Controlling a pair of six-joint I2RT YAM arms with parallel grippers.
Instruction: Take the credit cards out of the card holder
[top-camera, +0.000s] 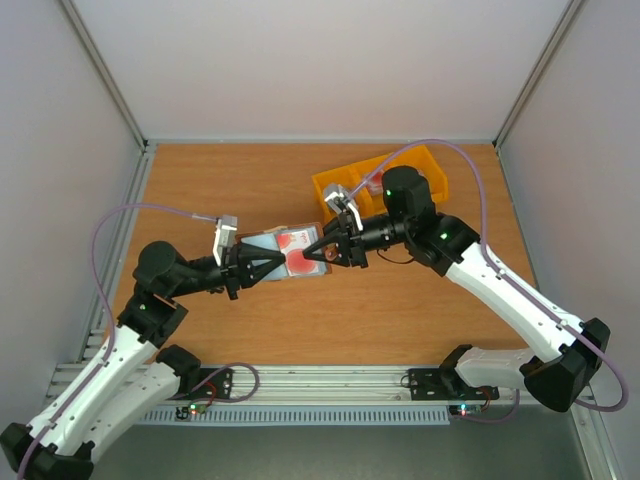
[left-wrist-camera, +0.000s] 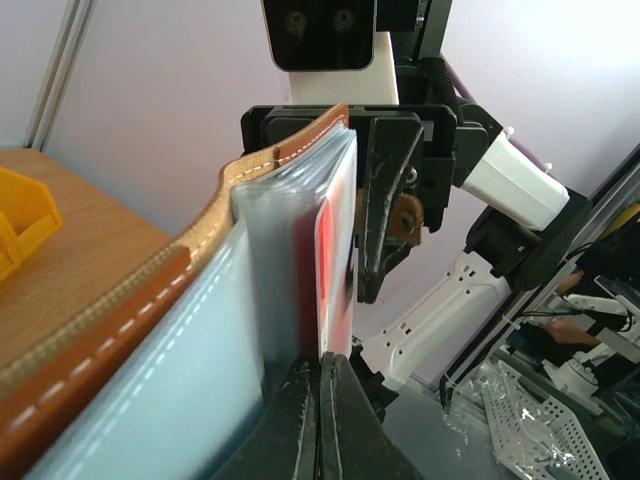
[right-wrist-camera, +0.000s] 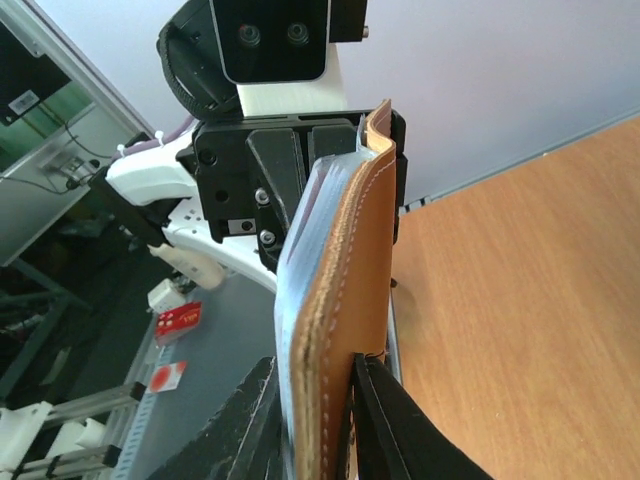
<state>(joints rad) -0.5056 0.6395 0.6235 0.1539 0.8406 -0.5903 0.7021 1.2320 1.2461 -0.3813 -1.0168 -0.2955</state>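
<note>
Extraction step. Card holder (top-camera: 268, 243) is held off the desk (top-camera: 400, 300) at its centre. Right gripper (top-camera: 322, 250) is partly open around its leather edge, left gripper (top-camera: 281, 263) is pinched fully shut on the red credit card (top-camera: 298, 262). Next: right closes on the holder, then left opens to take a new grip.

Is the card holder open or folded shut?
Open: the card holder is spread between left gripper and right gripper, a red-spotted card showing inside.
</note>
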